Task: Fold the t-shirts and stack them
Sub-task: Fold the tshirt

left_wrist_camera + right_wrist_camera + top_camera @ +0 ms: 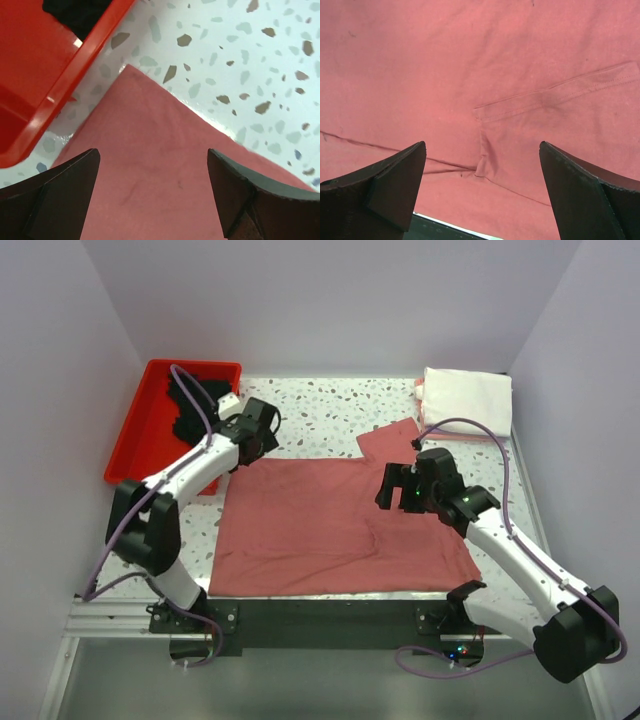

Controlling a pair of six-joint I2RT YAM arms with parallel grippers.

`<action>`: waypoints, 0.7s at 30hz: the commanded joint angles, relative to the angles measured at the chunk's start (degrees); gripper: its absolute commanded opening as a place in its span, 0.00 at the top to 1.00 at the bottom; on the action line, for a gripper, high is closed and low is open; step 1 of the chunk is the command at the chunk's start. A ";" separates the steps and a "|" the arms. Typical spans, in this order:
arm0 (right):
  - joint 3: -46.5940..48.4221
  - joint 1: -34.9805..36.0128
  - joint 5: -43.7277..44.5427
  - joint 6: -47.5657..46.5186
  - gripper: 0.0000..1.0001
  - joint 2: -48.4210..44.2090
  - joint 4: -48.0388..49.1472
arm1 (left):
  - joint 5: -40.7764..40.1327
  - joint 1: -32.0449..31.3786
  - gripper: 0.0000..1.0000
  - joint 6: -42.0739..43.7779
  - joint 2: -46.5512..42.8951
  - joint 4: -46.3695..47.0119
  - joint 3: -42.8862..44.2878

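Dusty-rose t-shirt (330, 525) lies spread; white ones (465, 395) apparently folded.

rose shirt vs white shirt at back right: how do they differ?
Colour: the rose shirt is dusty red, the white shirt is white.
Pose: the rose shirt is spread flat mid-table, the white shirt is folded in the far right corner.
Footprint: the rose shirt covers far more than the white shirt.
Shared: both lie on the table.

Left tool (152, 156) and right tool (482, 146) both hang angled downward, jaws spread wide apart.
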 commanded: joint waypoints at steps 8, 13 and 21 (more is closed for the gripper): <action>-0.43 -0.27 -0.93 -2.49 0.01 -0.77 2.20 | -5.99 4.67 0.19 -0.87 20.99 -8.77 18.41; -1.83 -0.27 -0.49 -2.76 0.01 -1.12 1.85 | -4.94 4.84 0.25 -1.40 27.14 -8.85 22.19; -2.27 -0.35 -0.58 -3.11 0.01 -0.07 1.93 | -7.84 5.37 0.31 -3.68 31.19 -10.61 23.26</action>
